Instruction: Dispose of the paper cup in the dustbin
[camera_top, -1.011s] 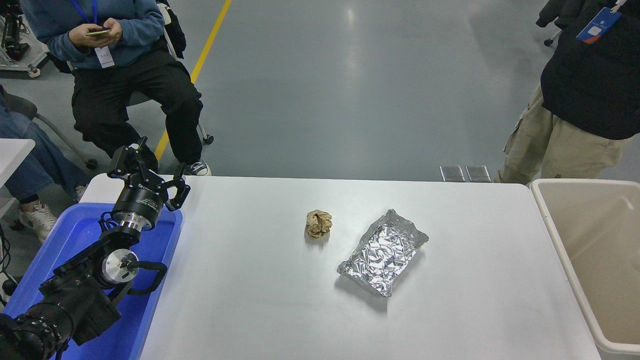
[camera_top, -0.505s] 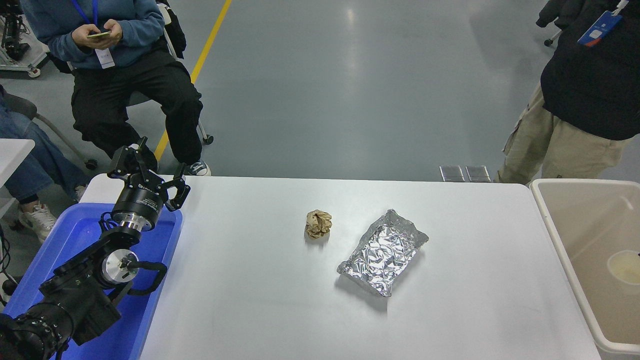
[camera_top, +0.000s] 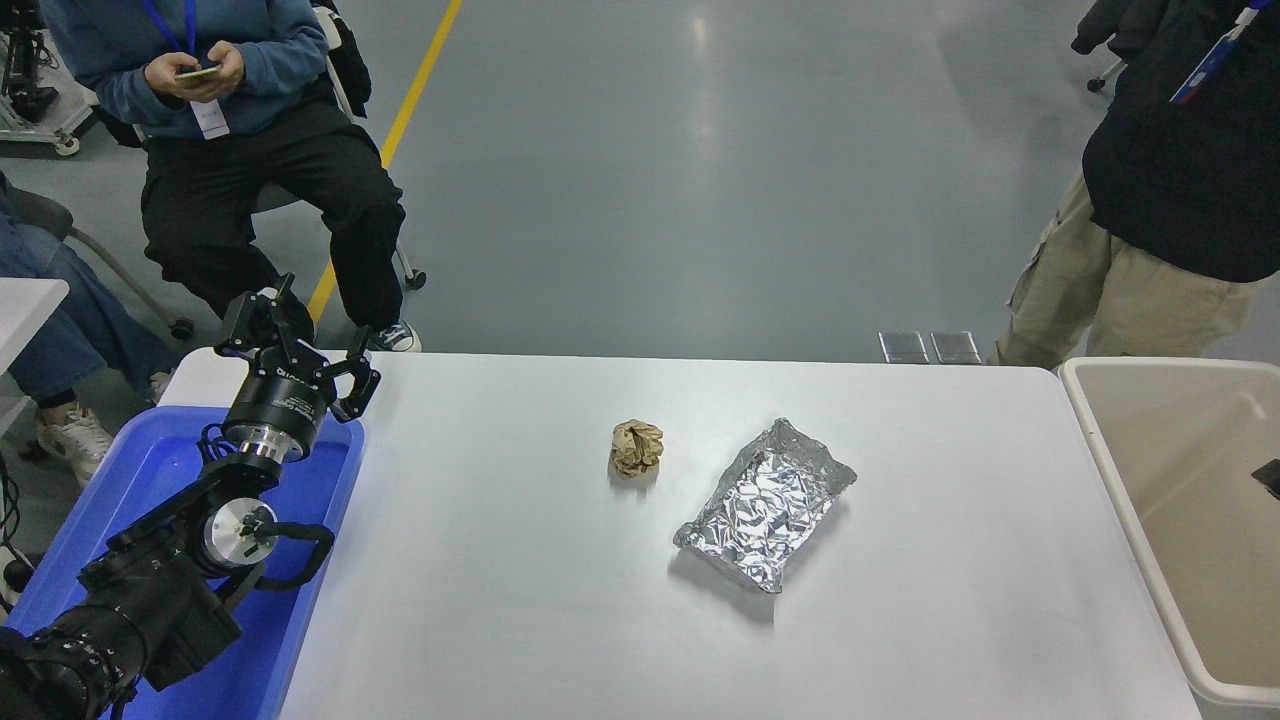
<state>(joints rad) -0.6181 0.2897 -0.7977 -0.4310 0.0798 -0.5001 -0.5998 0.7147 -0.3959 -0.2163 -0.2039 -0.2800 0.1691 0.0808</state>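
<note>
At the table's right edge stands the dustbin (camera_top: 1165, 500); I cannot see the paper cup anywhere. Only a dark sliver of my right gripper (camera_top: 1268, 477) shows over it, fingers hidden. My left gripper (camera_top: 300, 345) hangs parked, fingers spread, above the blue tray (camera_top: 110, 500).

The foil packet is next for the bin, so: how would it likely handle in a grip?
The foil packet lies flat and heavily creased, so it probably dents and flexes under a pinch. It looks thin and light, likely to slide on the smooth white table if pushed, not roll.
</note>
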